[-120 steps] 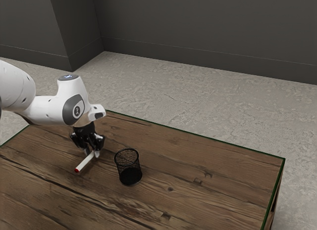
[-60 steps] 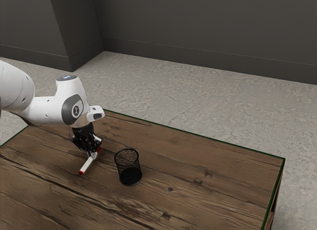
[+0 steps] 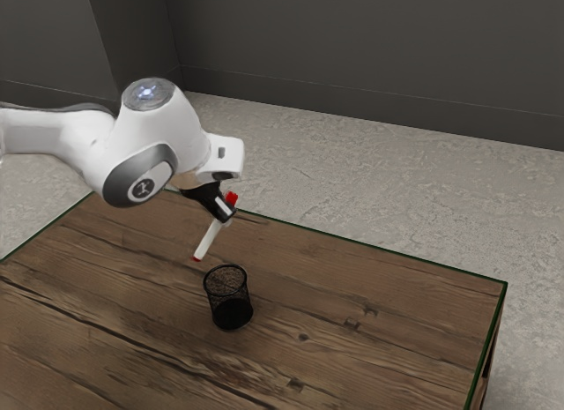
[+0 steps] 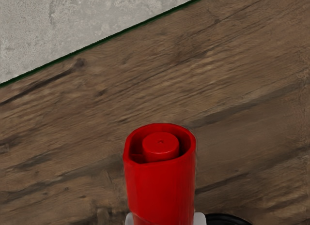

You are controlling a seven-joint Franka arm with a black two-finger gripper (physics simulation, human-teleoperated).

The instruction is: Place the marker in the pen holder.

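Okay, white marker with red ends (image 3: 209, 240): up in the air, tilted, thicker red end uppermost, lower end above and near the holder, not in it.
Black two-finger gripper (image 3: 224, 211): closed on the marker, near its upper end.
Round black mesh pen holder (image 3: 231, 315): upright on the table.
Brown wooden table with green edging (image 3: 370, 339): grey floor (image 3: 379, 181) beyond.

The table (image 3: 379, 357) is brown wood with dark cracks and knots, bordered by a thin green edge (image 3: 397, 253). On it a round, black mesh pen holder (image 3: 229, 297) stands upright, open end up.
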